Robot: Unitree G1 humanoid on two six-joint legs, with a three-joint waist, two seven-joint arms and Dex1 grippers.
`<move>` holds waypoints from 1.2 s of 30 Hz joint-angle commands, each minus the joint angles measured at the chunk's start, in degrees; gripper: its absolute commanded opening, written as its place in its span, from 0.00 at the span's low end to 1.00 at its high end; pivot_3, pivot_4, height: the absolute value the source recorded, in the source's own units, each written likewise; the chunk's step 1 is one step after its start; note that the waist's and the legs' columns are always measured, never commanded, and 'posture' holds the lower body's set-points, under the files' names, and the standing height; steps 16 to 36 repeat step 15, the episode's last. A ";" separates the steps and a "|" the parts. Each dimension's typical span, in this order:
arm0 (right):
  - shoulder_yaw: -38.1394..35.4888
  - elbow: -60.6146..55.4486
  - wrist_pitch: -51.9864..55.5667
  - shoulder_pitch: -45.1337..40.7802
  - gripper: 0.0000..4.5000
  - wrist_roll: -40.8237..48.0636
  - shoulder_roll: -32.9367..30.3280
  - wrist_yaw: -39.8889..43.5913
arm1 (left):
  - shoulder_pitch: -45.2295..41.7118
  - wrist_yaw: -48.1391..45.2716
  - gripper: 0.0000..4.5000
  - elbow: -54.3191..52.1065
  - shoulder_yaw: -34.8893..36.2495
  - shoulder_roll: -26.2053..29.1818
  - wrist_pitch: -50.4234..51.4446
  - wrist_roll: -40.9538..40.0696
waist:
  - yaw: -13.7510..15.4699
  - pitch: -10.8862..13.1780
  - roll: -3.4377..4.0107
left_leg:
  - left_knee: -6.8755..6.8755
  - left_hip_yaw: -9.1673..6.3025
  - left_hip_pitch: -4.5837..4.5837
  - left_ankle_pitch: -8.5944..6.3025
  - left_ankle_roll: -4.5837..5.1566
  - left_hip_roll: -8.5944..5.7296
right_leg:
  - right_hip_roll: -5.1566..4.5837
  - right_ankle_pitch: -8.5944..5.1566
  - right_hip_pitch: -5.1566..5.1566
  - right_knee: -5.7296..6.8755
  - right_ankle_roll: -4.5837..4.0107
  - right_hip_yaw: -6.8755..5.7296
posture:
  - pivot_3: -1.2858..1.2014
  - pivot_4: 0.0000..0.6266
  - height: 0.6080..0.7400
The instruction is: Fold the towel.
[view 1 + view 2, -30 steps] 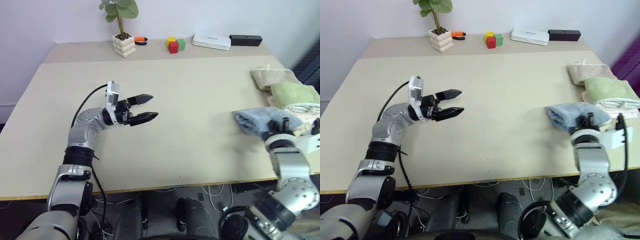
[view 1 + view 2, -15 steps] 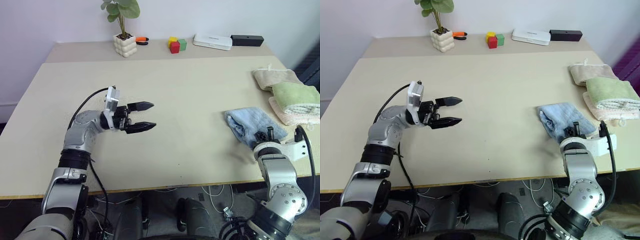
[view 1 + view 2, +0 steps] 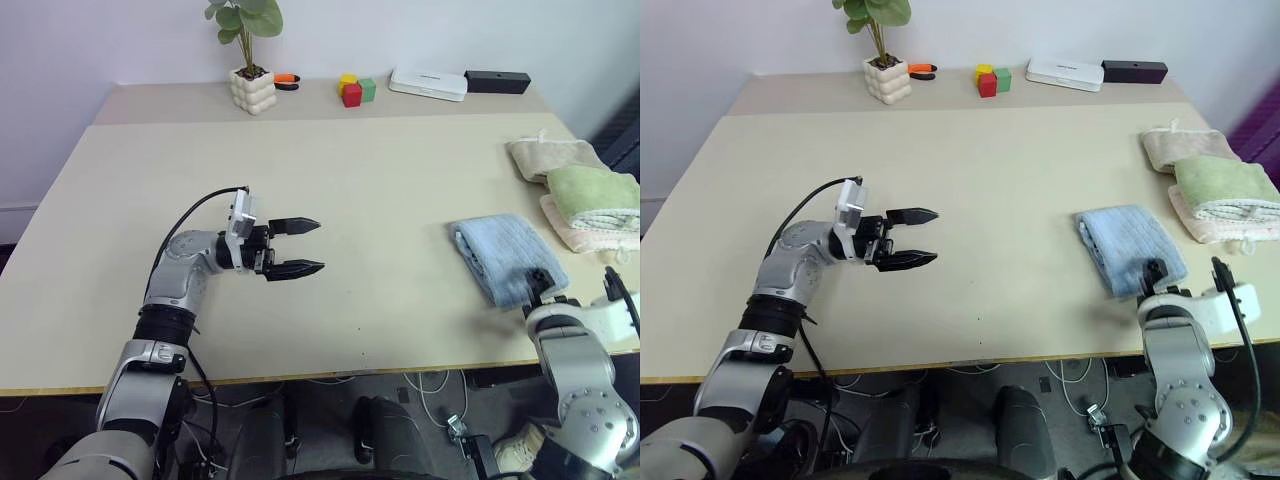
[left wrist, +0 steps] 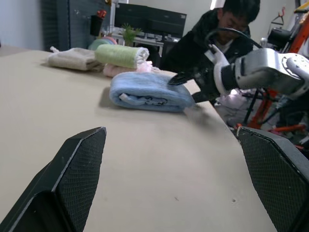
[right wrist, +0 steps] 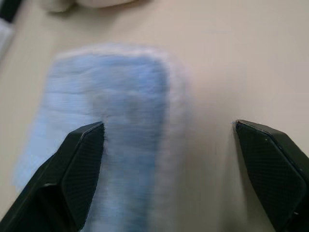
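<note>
Across the beige table [image 3: 400,190], which takes up most of the head views, the light blue towel [image 3: 507,257] lies folded into a thick oblong near the right front edge, just short of a stack of three folded cloths, cream [image 3: 545,155], green [image 3: 592,188] and pink [image 3: 590,230], at the right side. The left wrist view looks low along the tabletop and adds what the head views leave out: the towel's [image 4: 147,91] rolled, layered edge seen side-on, and a person in dark clothes [image 4: 212,36] seated behind the table's far end. The right wrist view looks straight down on the towel's [image 5: 116,145] terry surface between the two black fingers. The left gripper [image 3: 298,245] hovers over the bare middle of the table, forearm bent inward and fingers pointing toward the towel, well apart from it, spread wide and holding nothing. The right gripper [image 4: 186,87] sits at the towel's near end by the table edge, wrist tipped down, fingers splayed wide with one tip over the cloth; nothing is gripped. Along the back ledge stand a potted plant [image 3: 248,60], colored blocks [image 3: 352,90], a white box [image 3: 428,83] and a black bar [image 3: 494,80].
</note>
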 commanded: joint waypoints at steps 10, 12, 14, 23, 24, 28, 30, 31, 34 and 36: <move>24.27 2.67 -2.63 -11.25 0.99 -20.88 -31.52 48.68 | -0.33 2.48 1.00 -0.76 3.03 2.89 -4.55 0.99 | -0.43 -0.07 0.04 | -0.09 0.01 0.02 -0.03 0.06 0.09 | 0.20 -0.06 -0.06 -0.11 -0.07 0.10 | 0.52 0.24 1.00; 27.14 2.98 -3.90 -12.30 0.99 -20.86 -32.61 58.12 | 1.00 3.30 1.00 -2.70 3.83 4.53 -3.50 0.42 | 0.03 -0.07 0.05 | -0.11 -0.04 0.00 -0.03 0.06 0.13 | 0.26 -0.09 -0.05 -0.09 -0.10 0.02 | 0.52 0.24 1.00; 29.14 1.89 -5.03 -12.68 0.99 -19.89 -34.16 68.95 | 3.22 4.50 1.00 -6.13 4.87 6.42 -2.41 -0.06 | 0.11 -0.03 0.05 | -0.08 -0.02 -0.07 -0.02 0.05 0.11 | 0.23 -0.09 -0.08 -0.09 -0.08 0.00 | 0.52 0.24 1.00; 30.10 1.55 -5.24 -12.40 0.99 -19.73 -35.43 74.56 | 4.43 5.17 1.00 -8.03 5.56 7.43 -1.40 -0.66 | 0.11 -0.03 0.05 | -0.04 0.01 -0.08 -0.03 0.05 0.08 | 0.15 -0.08 -0.07 -0.09 -0.06 0.01 | 0.52 0.24 1.00; 30.10 1.55 -5.24 -12.40 0.99 -19.73 -35.43 74.56 | 4.43 5.17 1.00 -8.03 5.56 7.43 -1.40 -0.66 | 0.11 -0.03 0.05 | -0.04 0.01 -0.08 -0.03 0.05 0.08 | 0.15 -0.08 -0.07 -0.09 -0.06 0.01 | 0.52 0.24 1.00; 30.10 1.55 -5.24 -12.40 0.99 -19.73 -35.43 74.56 | 4.43 5.17 1.00 -8.03 5.56 7.43 -1.40 -0.66 | 0.11 -0.03 0.05 | -0.04 0.01 -0.08 -0.03 0.05 0.08 | 0.15 -0.08 -0.07 -0.09 -0.06 0.01 | 0.52 0.24 1.00; 30.10 1.55 -5.24 -12.40 0.99 -19.73 -35.43 74.56 | 4.43 5.17 1.00 -8.03 5.56 7.43 -1.40 -0.66 | 0.11 -0.03 0.05 | -0.04 0.01 -0.08 -0.03 0.05 0.08 | 0.15 -0.08 -0.07 -0.09 -0.06 0.01 | 0.52 0.24 1.00; 30.10 1.55 -5.24 -12.40 0.99 -19.73 -35.43 74.56 | 4.43 5.17 1.00 -8.03 5.56 7.43 -1.40 -0.66 | 0.11 -0.03 0.05 | -0.04 0.01 -0.08 -0.03 0.05 0.08 | 0.15 -0.08 -0.07 -0.09 -0.06 0.01 | 0.52 0.24 1.00; 30.10 1.55 -5.24 -12.40 0.99 -19.73 -35.43 74.56 | 4.43 5.17 1.00 -8.03 5.56 7.43 -1.40 -0.66 | 0.11 -0.03 0.05 | -0.04 0.01 -0.08 -0.03 0.05 0.08 | 0.15 -0.08 -0.07 -0.09 -0.06 0.01 | 0.52 0.24 1.00; 30.10 1.55 -5.24 -12.40 0.99 -19.73 -35.43 74.56 | 4.43 5.17 1.00 -8.03 5.56 7.43 -1.40 -0.66 | 0.11 -0.03 0.05 | -0.04 0.01 -0.08 -0.03 0.05 0.08 | 0.15 -0.08 -0.07 -0.09 -0.06 0.01 | 0.52 0.24 1.00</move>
